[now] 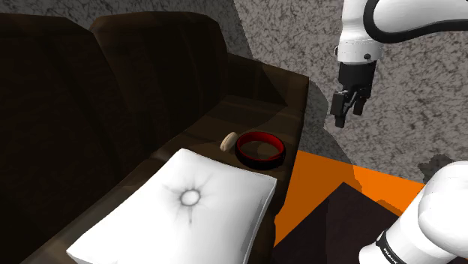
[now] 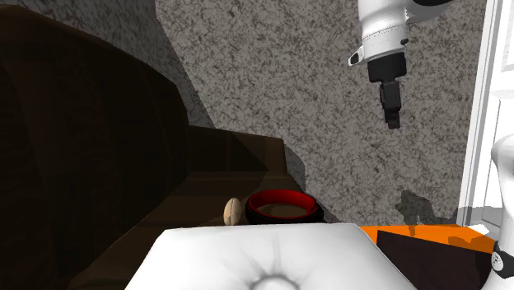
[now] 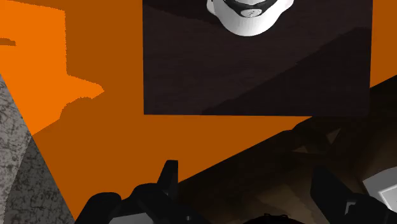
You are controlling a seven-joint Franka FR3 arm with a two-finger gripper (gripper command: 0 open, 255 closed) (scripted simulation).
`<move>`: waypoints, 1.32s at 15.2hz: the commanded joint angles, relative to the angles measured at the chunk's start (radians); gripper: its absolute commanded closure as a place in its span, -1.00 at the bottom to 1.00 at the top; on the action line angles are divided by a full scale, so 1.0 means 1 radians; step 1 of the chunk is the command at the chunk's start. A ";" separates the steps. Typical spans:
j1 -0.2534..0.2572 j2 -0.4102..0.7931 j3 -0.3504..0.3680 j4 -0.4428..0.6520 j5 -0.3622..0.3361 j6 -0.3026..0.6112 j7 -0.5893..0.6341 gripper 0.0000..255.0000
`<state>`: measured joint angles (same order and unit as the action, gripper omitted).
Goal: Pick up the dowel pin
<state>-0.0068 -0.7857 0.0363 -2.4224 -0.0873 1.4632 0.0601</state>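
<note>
- the claw [image 1: 349, 118] hangs high in the air near the speckled grey wall [image 1: 300, 37]. its two black fingers stand apart, so it is open and holds nothing.
- the dowel pin [image 1: 228, 141] is a small tan peg. it lies on the seat of the dark brown sofa [image 1: 150, 82], just beside the red and black bowl [image 1: 259, 159] and at the far edge of the white cushion [image 1: 187, 217]. we cannot tell if the pin touches the bowl.
- in the second exterior view the pin [image 2: 232, 212] sits on the left of the bowl [image 2: 280, 217], and the claw [image 2: 394, 122] is up high, well apart from both.
- the wrist camera looks down past the claw [image 3: 248, 170] at the orange floor [image 3: 95, 63] and the dark stand [image 3: 254, 83].
- we think the step now is to reach for the pin, and the task has hardly begun.
- to do it well, we should stay high, move over the sofa until the claw is right above the pin, then come straight down.
- we should turn the claw so one finger goes on each long side of the pin, with no finger over the bowl rim or the cushion.
- the pin looks round, so it may roll. the seat may be soft too. we should close slowly and lift only when the grip feels firm.
</note>
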 commanded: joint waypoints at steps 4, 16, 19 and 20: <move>-0.007 0.105 0.040 0.027 0.039 0.066 0.091 -1.00; -0.040 0.575 0.150 0.262 0.106 0.266 0.425 -1.00; -0.044 0.698 0.163 0.351 0.103 0.294 0.503 -1.00; -0.044 0.739 0.165 0.383 0.101 0.301 0.528 -1.00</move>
<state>-0.0502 -0.0904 0.1978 -2.0798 0.0150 1.7625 0.5598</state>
